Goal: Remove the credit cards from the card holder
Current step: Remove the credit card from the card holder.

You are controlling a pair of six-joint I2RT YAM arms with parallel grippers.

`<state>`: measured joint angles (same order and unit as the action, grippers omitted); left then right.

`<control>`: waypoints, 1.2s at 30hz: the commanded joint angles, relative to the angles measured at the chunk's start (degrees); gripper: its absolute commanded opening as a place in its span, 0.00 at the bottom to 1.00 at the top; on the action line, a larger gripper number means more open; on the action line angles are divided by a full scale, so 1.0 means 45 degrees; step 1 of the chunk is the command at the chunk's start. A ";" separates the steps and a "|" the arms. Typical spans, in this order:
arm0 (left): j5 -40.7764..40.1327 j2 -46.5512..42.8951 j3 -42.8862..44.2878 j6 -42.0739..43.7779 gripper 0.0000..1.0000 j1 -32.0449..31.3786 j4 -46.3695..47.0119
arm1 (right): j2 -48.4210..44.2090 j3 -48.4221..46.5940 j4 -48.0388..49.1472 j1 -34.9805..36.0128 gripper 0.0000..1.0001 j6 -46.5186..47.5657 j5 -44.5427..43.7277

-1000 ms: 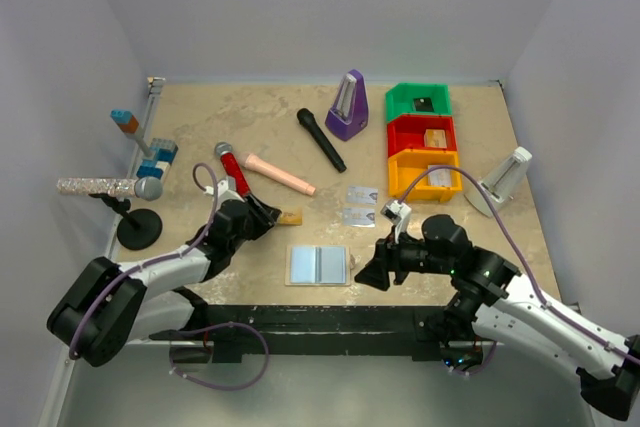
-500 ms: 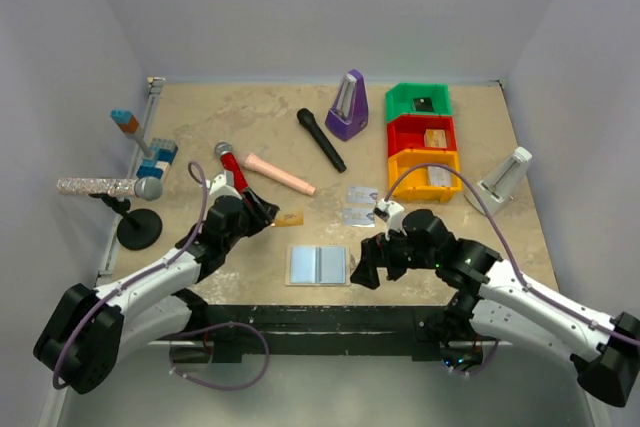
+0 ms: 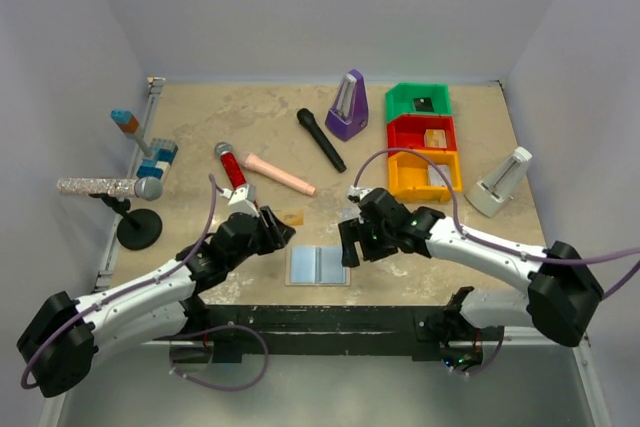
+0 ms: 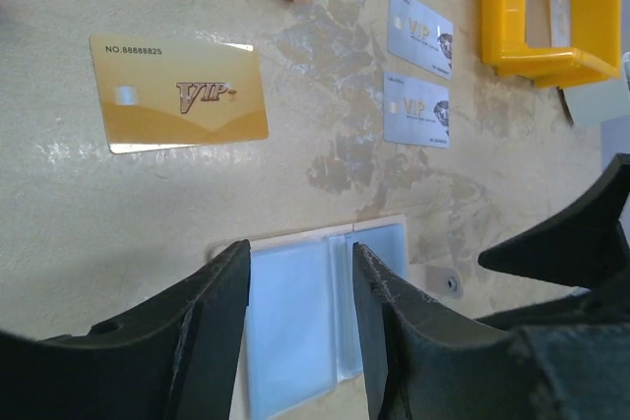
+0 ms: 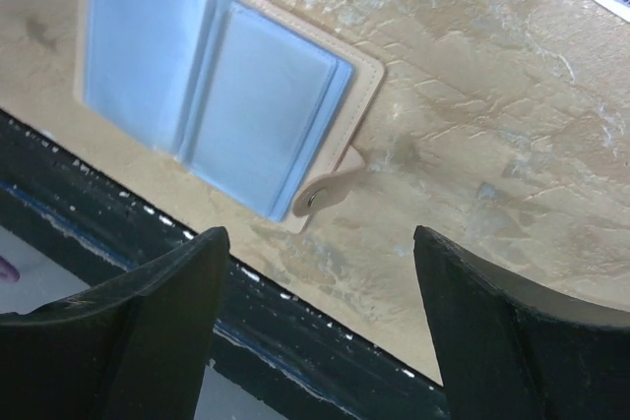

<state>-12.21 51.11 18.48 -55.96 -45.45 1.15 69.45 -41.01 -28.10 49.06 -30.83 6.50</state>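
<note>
Beside the card holder [image 3: 318, 265], left gripper [image 3: 284, 234] and right gripper [image 3: 346, 246], both spread, have drawn closer.

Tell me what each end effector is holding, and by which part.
Nothing is held. The left end effector and right end effector are both open and empty near the card holder.

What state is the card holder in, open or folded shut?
Open and spread flat: the card holder shows both light blue panels face up, and its snap tab sticks out unfastened.
</note>
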 commanded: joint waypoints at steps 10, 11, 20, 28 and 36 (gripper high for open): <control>0.1286 -0.2120 -0.0786 -0.0629 0.49 -0.0232 -0.1660 | 0.3042 -0.1510 -0.0299 -0.0003 0.61 -0.0571 -0.0429; 0.1345 -0.2101 -0.0767 -0.0746 0.49 -0.0232 -0.1777 | 0.3140 -0.1511 -0.0319 -0.0003 0.58 -0.0590 -0.0429; 0.1755 -0.2022 -0.0884 -0.0727 0.49 -0.0251 -0.1642 | 0.3142 -0.1218 -0.0358 -0.0003 0.36 -0.0590 -0.0585; 0.1892 -0.1905 -0.1040 -0.0767 0.49 -0.0251 -0.1368 | 0.2867 -0.0925 -0.0221 -0.0023 0.23 -0.0552 -0.0917; 0.2010 -0.1905 -0.1216 -0.0844 0.49 -0.0251 -0.1251 | 0.3179 -0.1139 -0.0143 -0.0003 0.52 -0.0571 -0.1113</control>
<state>-4.05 42.92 13.69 -59.00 -46.28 -6.55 83.94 -45.36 -29.19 49.06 -33.04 3.51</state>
